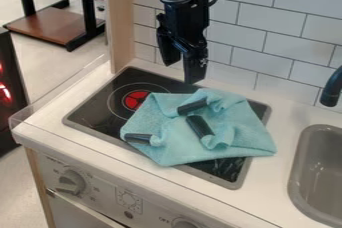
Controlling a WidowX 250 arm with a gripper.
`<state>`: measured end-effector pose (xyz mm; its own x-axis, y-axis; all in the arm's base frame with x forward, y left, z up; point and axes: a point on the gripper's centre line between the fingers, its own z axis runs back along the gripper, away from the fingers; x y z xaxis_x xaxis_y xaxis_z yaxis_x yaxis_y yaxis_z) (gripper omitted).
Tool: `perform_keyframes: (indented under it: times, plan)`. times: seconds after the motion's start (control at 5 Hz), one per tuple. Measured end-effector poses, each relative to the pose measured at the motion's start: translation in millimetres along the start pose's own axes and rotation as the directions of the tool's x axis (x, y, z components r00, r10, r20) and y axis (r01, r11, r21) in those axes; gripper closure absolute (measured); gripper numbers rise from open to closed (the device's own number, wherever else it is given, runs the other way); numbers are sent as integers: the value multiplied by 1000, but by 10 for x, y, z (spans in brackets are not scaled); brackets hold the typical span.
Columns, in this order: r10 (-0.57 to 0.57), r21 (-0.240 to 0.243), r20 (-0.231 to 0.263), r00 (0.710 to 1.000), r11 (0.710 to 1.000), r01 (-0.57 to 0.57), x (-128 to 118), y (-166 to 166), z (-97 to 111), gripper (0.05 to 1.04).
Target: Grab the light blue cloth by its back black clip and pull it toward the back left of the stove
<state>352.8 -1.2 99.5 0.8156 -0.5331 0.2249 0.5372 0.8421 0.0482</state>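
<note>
The black gripper [181, 72] hangs over the back of the stovetop, its two fingers apart with a gap between them. Below and slightly in front of it lies a crumpled light-blue cloth [170, 144], bunched up in folds across the middle and right of the black stovetop [100, 108]. Three short dark pieces show on the cloth: one near its back [192, 106], another at the middle [199, 126] and a third by its left edge [138, 138]. Whether they are separate objects or part of the cloth, I cannot tell. The gripper appears apart from the cloth.
A grey sink [314, 172] is set into the counter [267, 189] at the right, with a dark faucet [331, 89] above it. White wall tiles [280, 62] rise behind the stovetop, and a wooden post [120, 17] stands at its back left.
</note>
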Motion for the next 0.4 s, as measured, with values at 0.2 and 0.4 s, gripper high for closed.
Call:
perform_keyframes:
  times: [0.2, 0.4]
  plan:
    - [0, -19, -32, 999, 1000, 0, -54, -33, -111, 85]
    - [-39, -2, -53, 998, 999, 39, -57, -28, -238, 85]
